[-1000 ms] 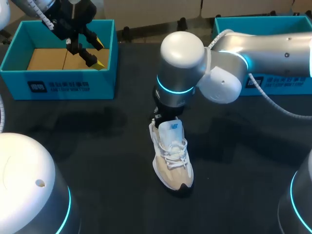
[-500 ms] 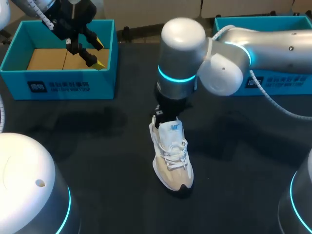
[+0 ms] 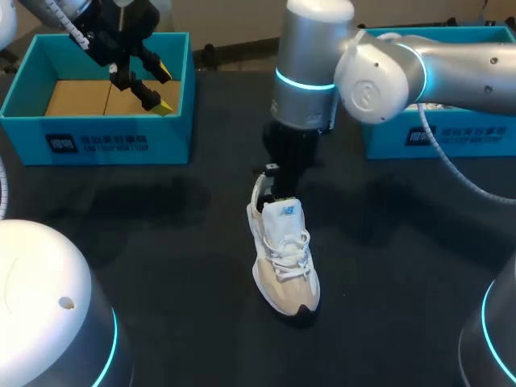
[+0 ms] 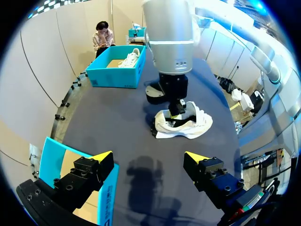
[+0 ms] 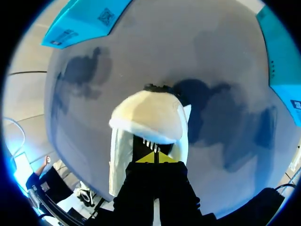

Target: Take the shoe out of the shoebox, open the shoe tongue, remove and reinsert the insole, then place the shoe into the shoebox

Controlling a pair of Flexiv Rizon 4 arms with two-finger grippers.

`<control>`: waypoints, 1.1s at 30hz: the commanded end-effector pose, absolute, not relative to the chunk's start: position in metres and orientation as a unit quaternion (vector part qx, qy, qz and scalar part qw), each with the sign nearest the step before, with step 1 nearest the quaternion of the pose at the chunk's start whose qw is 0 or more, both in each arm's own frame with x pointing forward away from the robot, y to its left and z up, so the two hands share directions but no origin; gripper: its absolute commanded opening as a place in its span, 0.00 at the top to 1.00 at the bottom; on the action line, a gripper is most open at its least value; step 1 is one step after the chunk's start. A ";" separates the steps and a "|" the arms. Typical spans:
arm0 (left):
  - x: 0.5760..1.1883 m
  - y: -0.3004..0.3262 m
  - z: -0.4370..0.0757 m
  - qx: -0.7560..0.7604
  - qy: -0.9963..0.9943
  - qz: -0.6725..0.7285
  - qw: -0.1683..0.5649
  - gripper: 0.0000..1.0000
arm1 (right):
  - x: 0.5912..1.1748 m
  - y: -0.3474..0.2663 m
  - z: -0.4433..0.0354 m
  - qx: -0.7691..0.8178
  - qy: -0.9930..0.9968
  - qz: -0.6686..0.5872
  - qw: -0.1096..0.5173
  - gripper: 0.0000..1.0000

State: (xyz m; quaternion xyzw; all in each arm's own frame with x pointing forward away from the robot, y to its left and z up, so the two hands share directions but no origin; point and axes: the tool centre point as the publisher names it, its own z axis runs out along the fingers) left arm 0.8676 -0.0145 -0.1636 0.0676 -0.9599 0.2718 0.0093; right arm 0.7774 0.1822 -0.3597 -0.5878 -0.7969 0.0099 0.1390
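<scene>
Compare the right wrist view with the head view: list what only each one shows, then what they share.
Only the right wrist view: the right gripper's yellow tips, pressed together at the shoe's dark opening; whether they pinch anything is unclear.
Only the head view: the shoe's laces and toe, and the left gripper, open, above the left shoebox with its cardboard floor.
Both: the white shoe on the dark table, plus teal walls of the left shoebox and the right shoebox.
</scene>
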 end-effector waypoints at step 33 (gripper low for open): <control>0.868 -0.015 -0.163 0.068 -0.960 0.270 0.010 0.00 | 0.751 0.190 -0.347 -0.580 -0.799 0.111 0.115 0.44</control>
